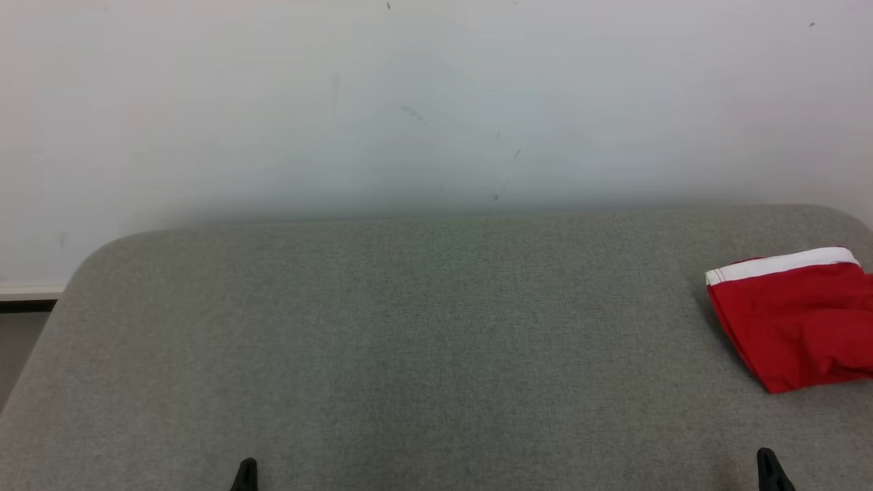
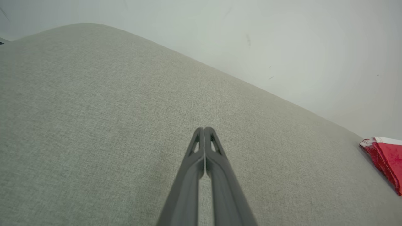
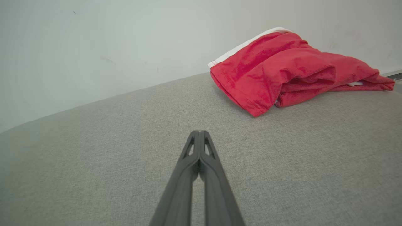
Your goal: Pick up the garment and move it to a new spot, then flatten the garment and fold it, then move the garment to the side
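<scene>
A red garment (image 1: 798, 320) with a white band along its far edge lies folded on the grey upholstered surface (image 1: 423, 341), at the right edge of the head view. The right wrist view has the garment (image 3: 282, 72) ahead and to the right, bunched in soft folds. It also appears as a red garment (image 2: 384, 158) at the far right of the left wrist view. My left gripper (image 2: 204, 129) is shut and empty over bare fabric, its tip at the bottom of the head view (image 1: 247, 470). My right gripper (image 3: 199, 132) is shut and empty, short of the garment, near the front edge (image 1: 767, 464).
A pale wall (image 1: 436, 102) rises directly behind the grey surface. The surface's rounded left corner (image 1: 89, 266) drops off toward a floor strip and skirting at the far left. Bare fabric spreads between the two grippers.
</scene>
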Robot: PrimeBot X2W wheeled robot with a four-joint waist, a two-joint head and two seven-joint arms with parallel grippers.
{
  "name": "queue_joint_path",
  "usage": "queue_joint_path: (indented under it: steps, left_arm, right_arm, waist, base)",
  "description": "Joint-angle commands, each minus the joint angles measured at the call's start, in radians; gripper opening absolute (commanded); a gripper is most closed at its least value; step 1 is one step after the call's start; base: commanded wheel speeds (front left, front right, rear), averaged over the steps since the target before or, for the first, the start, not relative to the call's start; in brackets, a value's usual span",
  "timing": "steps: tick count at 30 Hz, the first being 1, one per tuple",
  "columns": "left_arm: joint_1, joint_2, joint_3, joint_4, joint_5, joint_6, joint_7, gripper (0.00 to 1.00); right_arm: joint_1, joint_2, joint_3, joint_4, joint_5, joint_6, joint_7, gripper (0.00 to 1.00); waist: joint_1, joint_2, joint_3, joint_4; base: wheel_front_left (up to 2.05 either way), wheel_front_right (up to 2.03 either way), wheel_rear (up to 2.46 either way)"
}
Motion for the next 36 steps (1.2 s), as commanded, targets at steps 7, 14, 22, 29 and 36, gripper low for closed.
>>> queue_joint_path:
  steps: [7,14,22,29,36]
  left_arm:
    - [-0.047,0.004,0.022,-0.008,-0.151,-0.014,0.035,0.00]
    - [-0.067,0.004,0.036,-0.004,-0.260,-0.023,0.063,0.00]
    - [-0.087,0.005,0.051,0.001,-0.374,-0.033,0.092,0.00]
    - [-0.103,0.006,0.062,0.004,-0.468,-0.041,0.116,0.00]
    - [-0.119,0.006,0.074,0.008,-0.554,-0.049,0.138,0.00]
  right_arm:
    - [-0.045,-0.009,-0.008,-0.022,0.153,0.000,0.032,0.00]
    - [-0.061,-0.009,-0.011,-0.026,0.269,-0.001,0.059,0.00]
    - [-0.079,-0.010,-0.015,-0.029,0.389,-0.001,0.087,0.00]
    - [-0.093,-0.010,-0.018,-0.032,0.489,-0.001,0.111,0.00]
    - [-0.106,-0.010,-0.020,-0.034,0.579,-0.001,0.132,0.00]
  waist:
    - [0.0000,0.0000,0.003,0.005]
    - [0.0000,0.0000,0.006,0.009]
    - [0.0000,0.0000,0.010,0.015]
    - [0.0000,0.0000,0.013,0.019]
    - [0.0000,0.0000,0.016,0.024]
  base:
    - [0.00,0.00,0.00]
    - [0.00,0.00,0.00]
    - [0.00,0.00,0.00]
    - [0.00,0.00,0.00]
    - [0.00,0.00,0.00]
